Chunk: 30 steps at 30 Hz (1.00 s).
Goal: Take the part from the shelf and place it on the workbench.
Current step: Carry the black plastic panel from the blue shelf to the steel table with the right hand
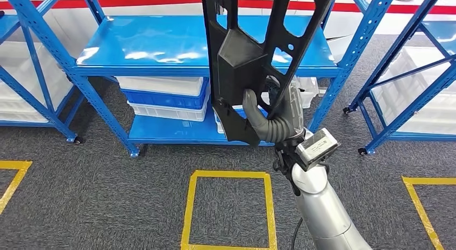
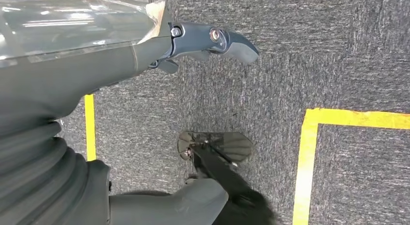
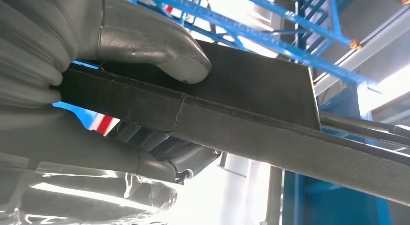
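A large black plastic part [image 1: 253, 56] with cut-out openings stands upright in front of the blue shelf [image 1: 161, 45]. My right hand [image 1: 269, 121] grips its lower section, thumb over the front face. In the right wrist view the thumb [image 3: 159, 46] presses on the black part [image 3: 261, 113] while darker fingers [image 3: 164, 147] wrap beneath it. My left hand [image 2: 145, 89] hangs over the grey carpet with its fingers [image 2: 217, 41] stretched out and nothing between them.
White and blue bins [image 1: 161, 97] sit on the shelf's lower level. More blue racks [image 1: 408, 72] with white bins stand at left and right. Yellow tape squares [image 1: 228, 207] mark the grey carpet.
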{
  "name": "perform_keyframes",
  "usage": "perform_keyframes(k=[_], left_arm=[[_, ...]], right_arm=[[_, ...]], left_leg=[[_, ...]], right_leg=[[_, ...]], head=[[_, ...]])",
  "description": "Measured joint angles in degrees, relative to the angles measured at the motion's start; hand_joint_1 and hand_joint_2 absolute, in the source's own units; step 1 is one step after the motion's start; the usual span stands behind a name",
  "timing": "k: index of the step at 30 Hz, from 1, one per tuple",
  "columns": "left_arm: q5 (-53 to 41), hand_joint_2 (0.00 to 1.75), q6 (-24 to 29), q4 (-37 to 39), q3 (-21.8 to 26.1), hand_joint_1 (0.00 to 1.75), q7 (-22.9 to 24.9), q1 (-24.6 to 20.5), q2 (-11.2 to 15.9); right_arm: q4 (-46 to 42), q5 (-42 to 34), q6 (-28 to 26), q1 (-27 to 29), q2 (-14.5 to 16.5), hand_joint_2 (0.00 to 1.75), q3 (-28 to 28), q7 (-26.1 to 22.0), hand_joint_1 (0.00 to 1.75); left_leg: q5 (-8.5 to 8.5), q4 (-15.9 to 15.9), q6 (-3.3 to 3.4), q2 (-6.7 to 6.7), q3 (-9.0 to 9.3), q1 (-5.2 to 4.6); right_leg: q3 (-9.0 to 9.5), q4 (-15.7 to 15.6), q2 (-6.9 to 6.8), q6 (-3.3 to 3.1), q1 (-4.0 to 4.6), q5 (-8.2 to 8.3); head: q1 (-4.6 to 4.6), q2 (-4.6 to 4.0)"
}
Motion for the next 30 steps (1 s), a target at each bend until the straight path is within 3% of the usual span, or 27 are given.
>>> perform_keyframes(k=[2,4,6,8,10,11,12,13,15,17,20,21,23,25,27,28,30], left_arm=[[0.04,1.75,-0.01,-0.03,-0.01,0.0,0.01,-0.06,0.02],[0.14,1.75,-0.01,-0.04,-0.01,0.0,-0.05,0.04,0.03],[0.23,1.75,0.0,-0.03,-0.01,0.0,-0.26,0.14,0.02],[0.26,1.75,0.05,-0.03,0.01,0.0,-0.74,0.12,0.01],[0.27,1.75,0.14,-0.04,0.01,0.0,-1.29,0.14,0.02],[0.26,1.75,0.16,-0.04,0.01,0.0,-1.47,0.17,0.02],[0.25,1.75,0.18,-0.04,0.01,0.0,-1.58,0.22,0.02],[0.22,1.75,0.18,-0.04,0.01,0.0,-1.66,0.25,0.0],[0.18,1.75,0.2,-0.04,0.01,0.0,-1.74,0.27,-0.03],[0.16,1.75,0.32,-0.04,0.01,0.0,-1.77,0.28,-0.02],[-0.14,1.75,0.44,-0.04,0.01,0.0,-1.41,0.67,0.11],[-0.36,1.75,0.44,-0.04,0.0,0.0,-1.1,0.82,0.19],[-0.81,1.75,0.42,-0.04,-0.02,0.0,-0.48,0.9,0.35],[-1.11,1.75,0.38,-0.04,-0.04,0.0,-0.25,0.89,0.49],[-1.36,1.75,0.35,-0.04,-0.04,0.0,-0.37,0.92,0.79],[-1.46,1.75,0.35,-0.05,-0.04,0.0,-0.45,0.93,0.97],[-1.6,1.75,0.35,-0.06,-0.04,0.0,-0.57,0.9,1.28]], right_arm=[[-0.34,0.13,0.09,-0.07,0.12,1.75,0.02,0.04,1.75],[-0.4,0.2,0.34,-0.14,0.15,1.75,0.08,0.09,1.75],[-0.4,0.2,0.73,-0.22,0.18,1.75,0.11,0.11,1.75],[-0.39,0.17,0.97,-0.27,0.16,1.75,0.12,0.09,1.75],[-0.38,0.14,1.02,-0.08,0.08,1.75,0.13,0.07,1.75],[-0.37,0.13,1.03,0.06,0.03,1.75,0.15,0.05,1.75],[-0.36,0.11,1.04,0.16,-0.01,1.75,0.18,0.02,1.75],[-0.36,0.1,1.06,0.22,-0.03,1.75,0.21,-0.07,1.75],[-0.37,0.22,1.08,0.3,-0.04,1.75,0.31,-0.41,1.75],[-0.45,0.6,1.08,0.61,-0.09,1.75,0.44,-0.93,1.75],[-0.55,1.32,0.87,1.34,-0.22,1.75,0.83,-1.73,1.75],[-0.56,1.5,0.63,1.48,-0.23,1.75,1.06,-2.08,1.75],[-0.62,1.67,-0.12,1.8,-0.24,1.75,1.5,-2.95,1.75],[-0.69,1.66,-1.04,2.48,-0.33,1.75,1.91,-3.69,1.75],[-0.71,1.5,-1.89,3.38,-0.58,1.75,2.49,-4.29,1.75],[-0.72,1.41,-2.19,3.82,-0.72,1.75,2.79,-4.57,1.75],[-0.77,1.32,-2.49,4.39,-0.92,1.75,3.31,-4.95,1.75]], left_leg=[[0.68,-4.1,0.77,1.0,2.22,-0.66],[1.0,-4.59,1.32,0.48,1.99,-1.0],[1.87,-5.37,1.96,-0.18,1.9,-0.77],[2.69,-5.98,2.48,-0.83,1.64,-0.48],[3.12,-6.01,2.65,-1.69,1.05,-0.51],[3.3,-5.99,2.59,-2.17,0.82,-0.51],[3.46,-5.95,2.48,-2.7,0.64,-0.51],[3.58,-5.89,2.36,-3.23,0.55,-0.5],[3.72,-5.62,2.0,-4.26,0.37,-0.56],[3.88,-5.25,1.41,-5.11,-0.16,-0.71],[4.26,-5.09,0.35,-5.86,-0.93,-0.43],[3.75,-4.44,0.08,-5.39,-1.3,-0.34],[0.83,0.1,-0.44,-3.59,-3.39,-0.17],[-2.84,7.68,-0.99,-2.18,-6.77,-0.03],[-3.59,11.11,-1.27,-1.78,-8.12,0.12],[-2.51,9.58,-1.28,-1.56,-7.14,0.15],[0.69,1.74,-1.04,0.21,-2.69,0.13]], right_leg=[[-0.11,0.06,-0.7,0.29,0.29,0.15],[-0.2,-0.05,-1.46,0.78,0.31,0.42],[-0.85,0.82,-0.98,1.18,0.26,-0.26],[-3.21,5.88,0.68,0.98,0.1,-3.14],[-6.37,13.48,1.58,0.77,-0.14,-6.39],[-7.22,15.73,1.66,0.99,-0.26,-7.09],[-6.95,15.75,1.71,1.44,-0.39,-6.85],[-5.53,13.46,1.82,2.02,-0.54,-5.77],[-1.07,5.1,3.01,2.97,-0.92,-2.93],[1.34,0.1,4.11,2.95,-1.07,-1.6],[1.29,-0.33,3.49,1.98,-1.14,-1.12],[1.26,-0.41,3.13,1.59,-1.29,-0.91],[1.23,-0.61,2.21,0.86,-1.52,-0.6],[1.12,-0.6,1.17,0.49,-1.22,-0.54],[1.01,-0.58,0.07,0.43,-1.06,-0.53],[0.99,-0.57,-0.44,0.44,-1.04,-0.53],[1.07,-0.56,-1.28,0.48,-0.94,-0.55]], head=[[0.02,0.0],[0.01,0.0],[0.05,0.0],[0.21,0.01],[0.33,0.01],[0.35,0.01],[0.37,0.0],[0.39,0.0],[0.41,0.01],[0.38,0.01],[0.35,0.01],[0.32,0.01],[0.06,0.01],[-0.15,0.02],[-0.15,0.01],[-0.15,0.01],[-0.19,0.01]])
